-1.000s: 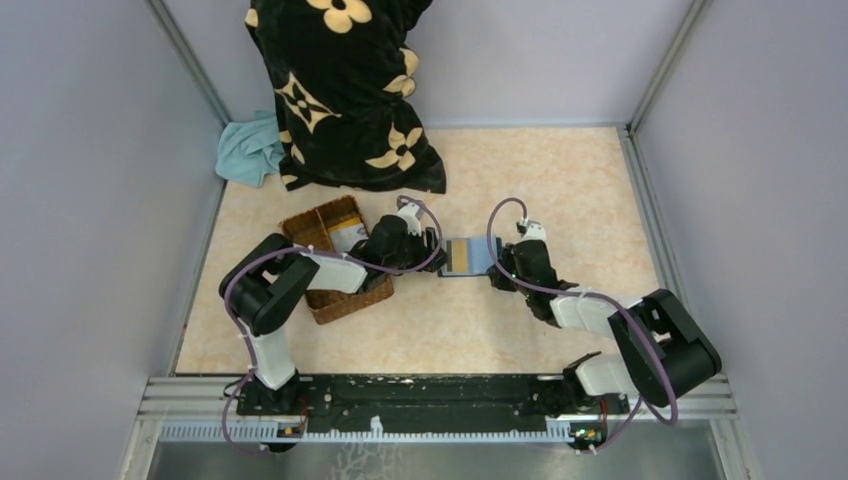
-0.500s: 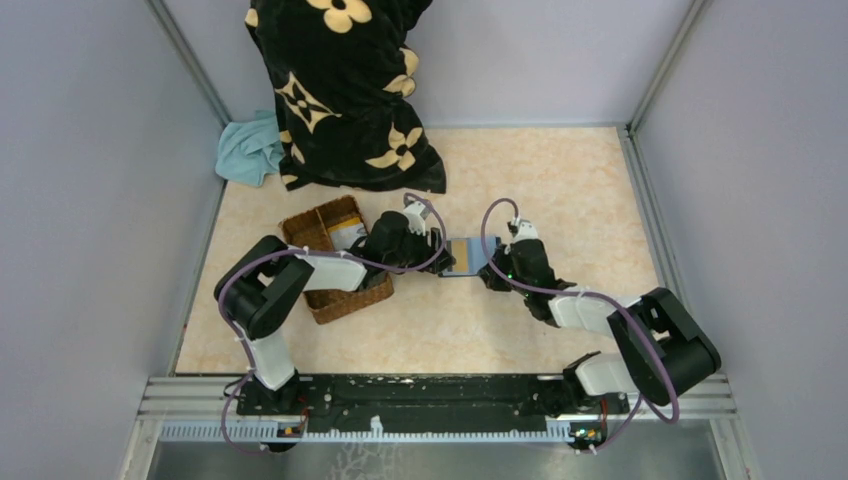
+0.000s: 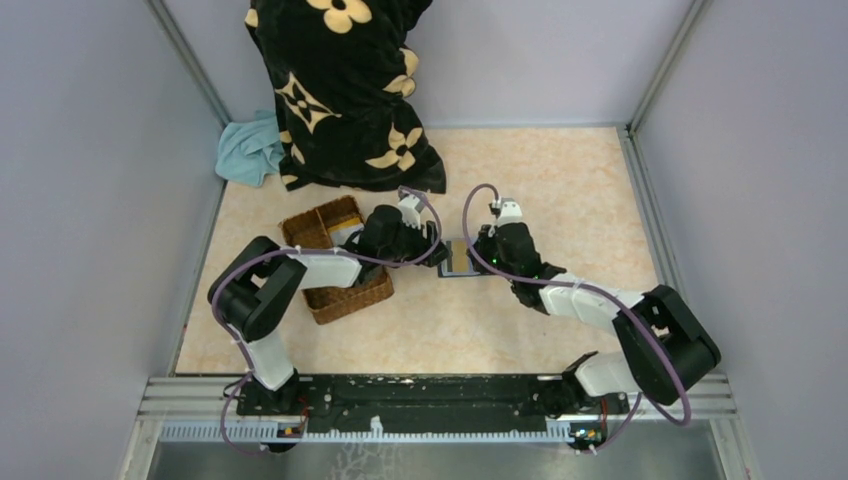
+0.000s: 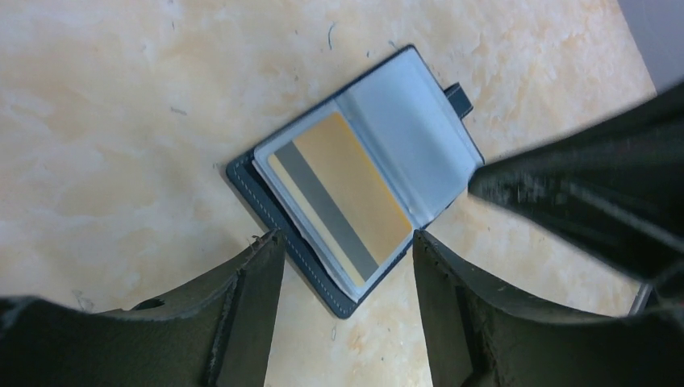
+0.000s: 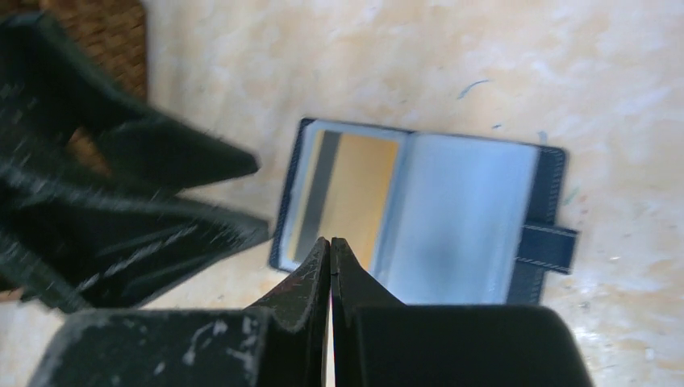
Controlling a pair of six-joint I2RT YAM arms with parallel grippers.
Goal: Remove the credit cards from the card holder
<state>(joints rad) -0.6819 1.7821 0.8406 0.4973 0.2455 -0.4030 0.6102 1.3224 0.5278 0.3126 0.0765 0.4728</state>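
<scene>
The card holder lies open on the table, navy outside and pale blue inside, its clasp tab pointing away from my left arm. A gold credit card with a grey stripe sits in its clear sleeve. My left gripper is open, its fingers straddling the holder's near corner without touching it. My right gripper is shut with nothing in it, its tips poised over the lower edge of the credit card near the fold of the card holder. From above, both grippers crowd over the card holder.
A brown wicker basket stands just left of the holder, under my left arm. A black cloth with cream flowers and a teal cloth lie at the back left. Grey walls enclose the table.
My right gripper has moved left over the holder, still shut. My left gripper has risen slightly. The holder now shows less in the top view.
</scene>
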